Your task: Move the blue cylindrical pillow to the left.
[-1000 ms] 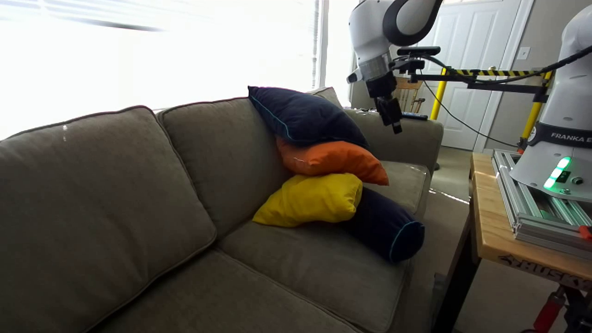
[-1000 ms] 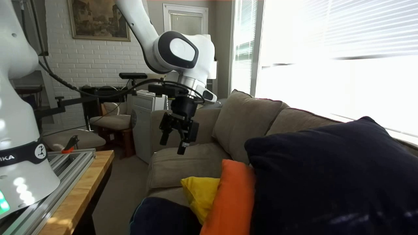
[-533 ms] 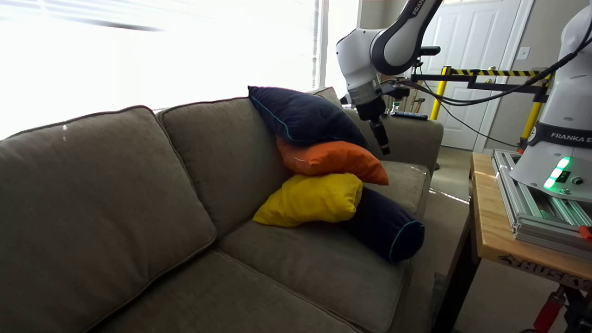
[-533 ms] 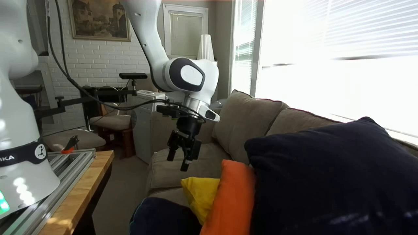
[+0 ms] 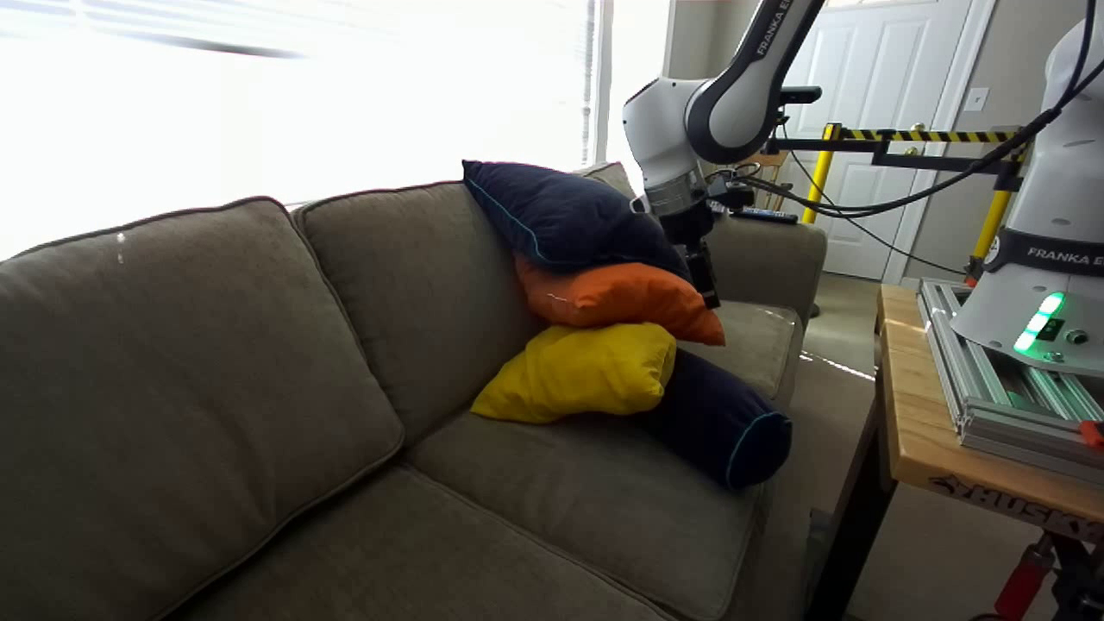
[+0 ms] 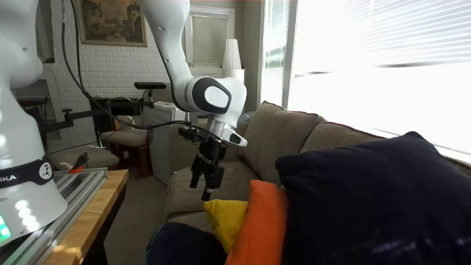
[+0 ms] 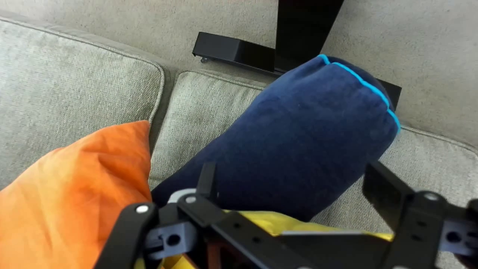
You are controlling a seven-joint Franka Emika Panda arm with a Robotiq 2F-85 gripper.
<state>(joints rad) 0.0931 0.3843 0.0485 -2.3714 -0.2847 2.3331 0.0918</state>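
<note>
The blue cylindrical pillow [image 5: 716, 423] lies on the sofa seat, one end under the yellow pillow [image 5: 595, 371] and its piped round end at the seat's front edge. It also shows in an exterior view [image 6: 184, 244], partly cut off, and in the wrist view [image 7: 298, 138], running diagonally. My gripper [image 5: 711, 297] is open and empty. It hangs above the seat, by the tip of the orange pillow in an exterior view, and apart from the seat [image 6: 199, 190]. In the wrist view the open fingers [image 7: 293, 183] frame part of the blue pillow, which lies below them.
The orange pillow [image 5: 617, 297] leans above the yellow one, with a flat navy cushion [image 5: 569, 216] on top, against the sofa back. The orange pillow is left in the wrist view [image 7: 86, 186]. A wooden table [image 6: 88, 217] carries the robot base beside the sofa.
My gripper has moved down toward the seat and the pillows, and in an exterior view also to the left. It has stayed open. The pillows have not moved.
</note>
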